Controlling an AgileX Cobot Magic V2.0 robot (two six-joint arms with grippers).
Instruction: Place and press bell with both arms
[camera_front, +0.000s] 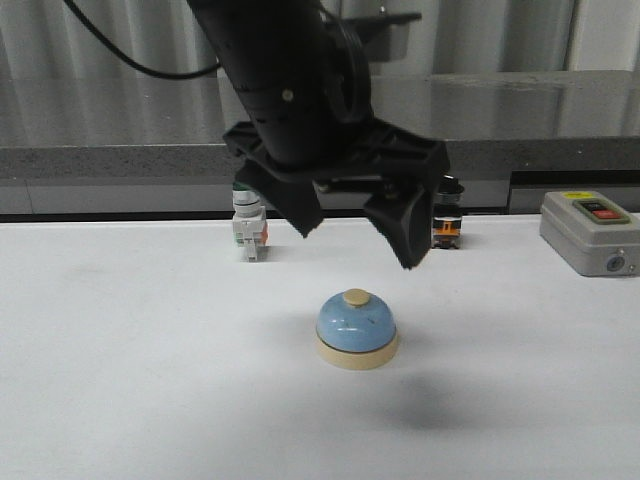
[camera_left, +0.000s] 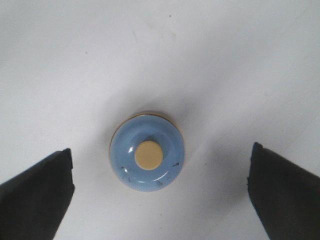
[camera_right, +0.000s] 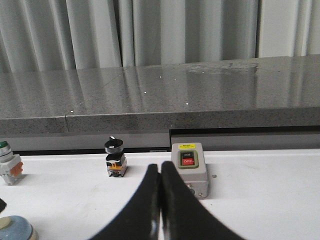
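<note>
Bell (camera_front: 357, 331): small, shiny, light blue, round top.
Button: cream, on top.
Base: cream, round.
Pose: standing up, flat on the white table (camera_front: 120, 380).
Place: near the table's middle.

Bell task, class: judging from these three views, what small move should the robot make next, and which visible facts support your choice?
Probably lower the left gripper straight down over the bell. Its jaws are open and the bell sits centred between them in the wrist view. In the front view the gripper hangs above the bell, touching nothing. The right gripper is shut and back from the bell, so it looks less ready.
</note>
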